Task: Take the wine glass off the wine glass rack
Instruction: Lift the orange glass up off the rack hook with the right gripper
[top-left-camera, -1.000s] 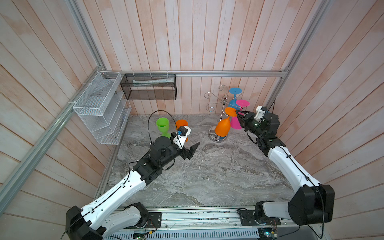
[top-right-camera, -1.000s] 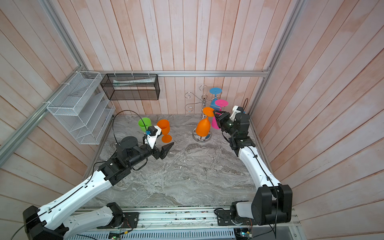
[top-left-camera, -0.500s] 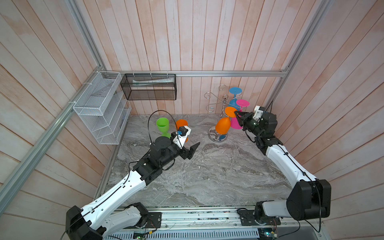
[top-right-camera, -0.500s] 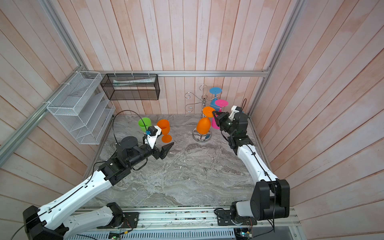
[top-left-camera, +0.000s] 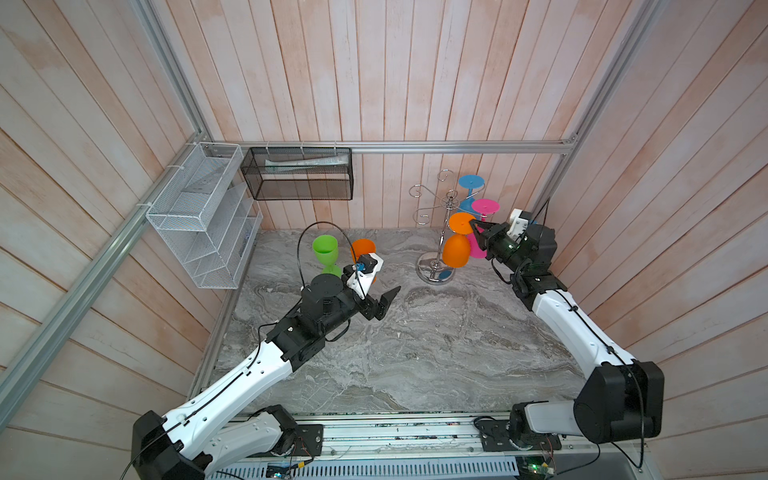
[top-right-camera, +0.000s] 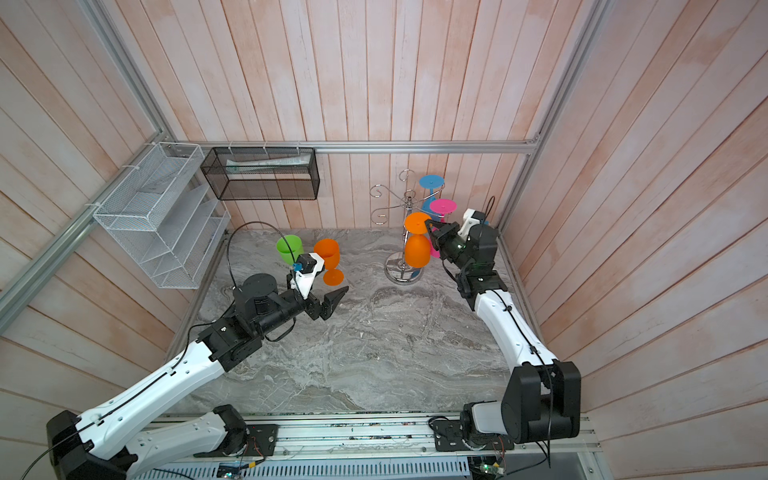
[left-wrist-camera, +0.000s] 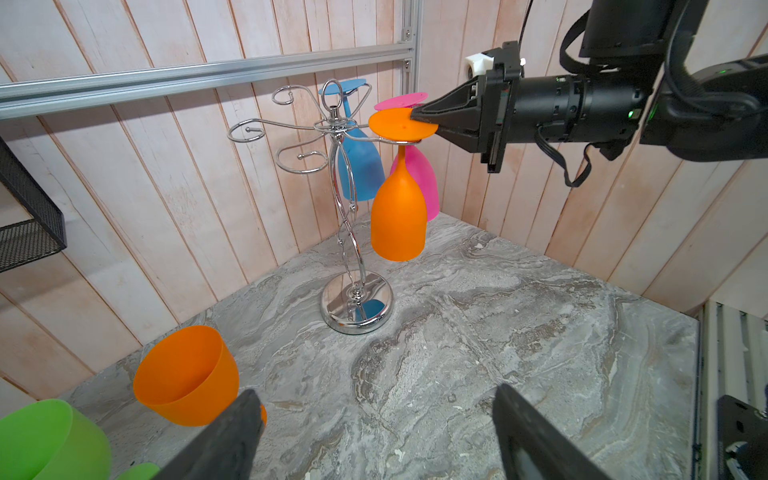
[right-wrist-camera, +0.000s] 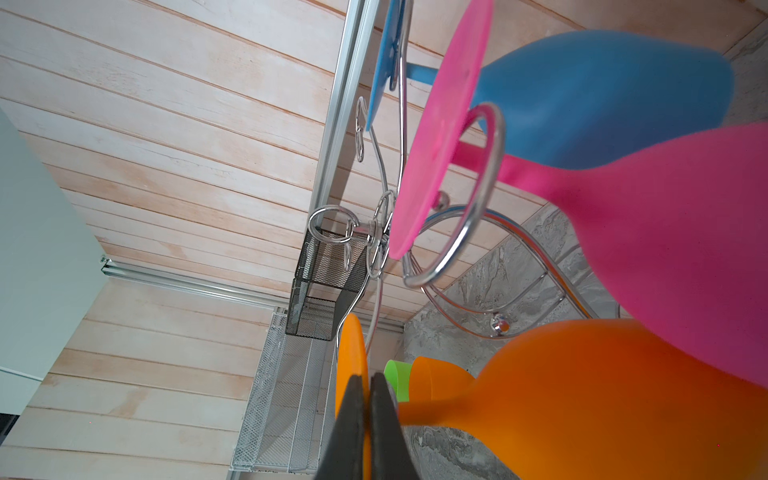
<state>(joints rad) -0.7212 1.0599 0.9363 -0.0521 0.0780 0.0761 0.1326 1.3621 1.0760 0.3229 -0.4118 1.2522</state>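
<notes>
The orange plastic wine glass (left-wrist-camera: 399, 216) hangs bowl-down from the tall chrome wire wine glass rack (left-wrist-camera: 357, 307), its flat round foot resting on one of the curled arms at the top. The right hand (left-wrist-camera: 419, 116) reaches in level from the side and is clenched on the edge of that foot, its black fingers (right-wrist-camera: 353, 415) pinching the thin orange disc between them. Just behind the orange glass, a pink plastic wine glass (top-left-camera: 484, 205) and a blue plastic wine glass (top-left-camera: 471, 181) hang upside down on neighbouring arms; the other arms carry nothing. The rack stands on its mirrored base at the back right of the grey marbled desk (top-left-camera: 415, 353). Toward the back left of the desk a second orange goblet (top-left-camera: 362, 247) and a green goblet (top-left-camera: 325, 249) stand upright, side by side. The left hand (left-wrist-camera: 376, 395) hovers near them above the desk, fingers spread wide, grasping nothing.
</notes>
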